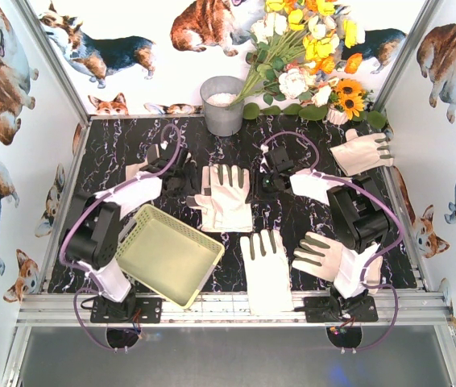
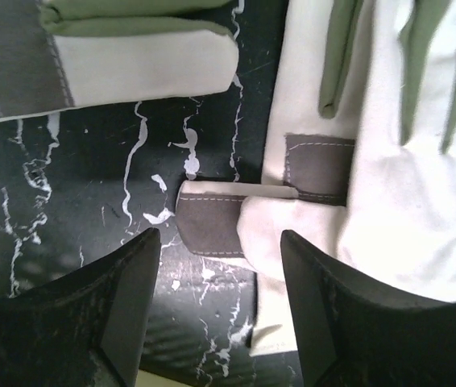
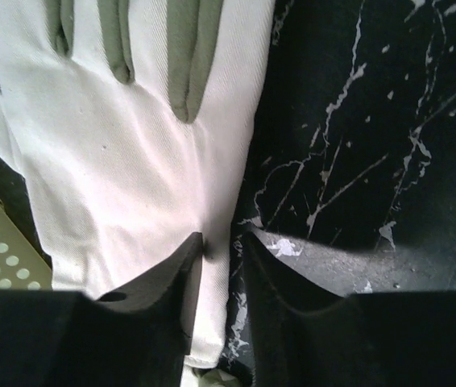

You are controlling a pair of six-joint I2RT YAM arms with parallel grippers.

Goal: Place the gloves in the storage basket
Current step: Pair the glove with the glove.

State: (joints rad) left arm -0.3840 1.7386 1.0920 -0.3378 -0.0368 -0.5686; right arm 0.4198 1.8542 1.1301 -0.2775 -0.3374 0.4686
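On the black tabletop point(image 1: 123, 141), the middle glove point(image 1: 226, 201) lies flat between the two arms. Its long axis runs near to far, fingers toward the bucket point(image 1: 222, 105), cuff close to the far corner of the basket point(image 1: 167, 254). From above, both end effectors are dark shapes beside this glove and their jaws cannot be read.

The wrist views show more. The left end effector point(image 2: 220, 238) stands wide apart, clamped on nothing, with the glove's grey-patched thumb point(image 2: 212, 218) lying on the marble in the gap. The right end effector point(image 3: 221, 246) is only narrowly apart, its tips straddling the glove's right edge near the cuff.

Only the left wrist view shows a second glove point(image 2: 131, 64) clearly, lying crosswise at upper left.

The basket sits at the near left, turned diagonally. Just right of it the near glove point(image 1: 267, 270) also points its fingers away.
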